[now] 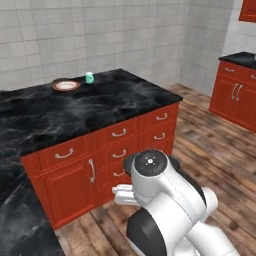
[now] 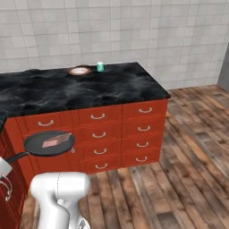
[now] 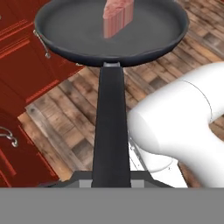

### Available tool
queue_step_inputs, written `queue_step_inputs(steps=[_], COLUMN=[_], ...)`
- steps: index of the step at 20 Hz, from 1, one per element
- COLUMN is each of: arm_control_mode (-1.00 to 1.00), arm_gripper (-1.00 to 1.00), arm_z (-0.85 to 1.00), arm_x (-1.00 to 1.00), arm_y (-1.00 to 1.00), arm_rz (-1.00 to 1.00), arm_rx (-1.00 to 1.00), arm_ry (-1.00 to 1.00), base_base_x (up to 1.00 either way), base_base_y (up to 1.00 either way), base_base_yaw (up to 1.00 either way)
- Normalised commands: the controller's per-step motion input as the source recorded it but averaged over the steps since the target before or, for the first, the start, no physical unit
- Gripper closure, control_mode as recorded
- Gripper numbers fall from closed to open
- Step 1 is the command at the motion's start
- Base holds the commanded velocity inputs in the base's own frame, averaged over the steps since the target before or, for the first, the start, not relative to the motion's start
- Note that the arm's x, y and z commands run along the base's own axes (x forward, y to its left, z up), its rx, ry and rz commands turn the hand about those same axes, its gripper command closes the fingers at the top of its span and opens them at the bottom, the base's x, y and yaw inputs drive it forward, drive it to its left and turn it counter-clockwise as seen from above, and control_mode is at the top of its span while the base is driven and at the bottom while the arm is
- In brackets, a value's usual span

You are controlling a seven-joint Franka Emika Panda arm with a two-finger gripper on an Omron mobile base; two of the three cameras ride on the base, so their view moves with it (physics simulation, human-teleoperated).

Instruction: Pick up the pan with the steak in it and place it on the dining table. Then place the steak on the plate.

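The end effector [image 3: 111, 181] is clenched on the long dark handle of the pan [image 3: 109, 30], holding it level in the air above the wooden floor [image 2: 179, 170], in front of the red drawers at the near left of the dining table [image 2: 134, 89]. The steak [image 3: 117, 17] lies inside the pan. Far back on the black marbled tabletop sits the plate [image 2: 79, 70], with a small teal cup [image 2: 100, 66] just to its right.
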Motion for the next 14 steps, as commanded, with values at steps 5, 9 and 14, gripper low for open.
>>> queue_step_inputs(steps=[5, 9, 14], arm_control_mode=[1.00, 1.00, 1.00], arm_gripper=[1.00, 1.00, 1.00], arm_z=[0.00, 0.00, 0.00], arm_x=[0.00, 0.00, 0.00], arm_y=[0.00, 0.00, 0.00], arm_rz=[0.00, 0.00, 0.00], arm_rx=[0.00, 0.00, 0.00], arm_ry=[0.00, 0.00, 0.00], base_base_x=[0.21, 0.22, 0.23], base_base_y=[-0.90, -0.97, -0.98], base_base_yaw=[0.05, 0.03, 0.03])
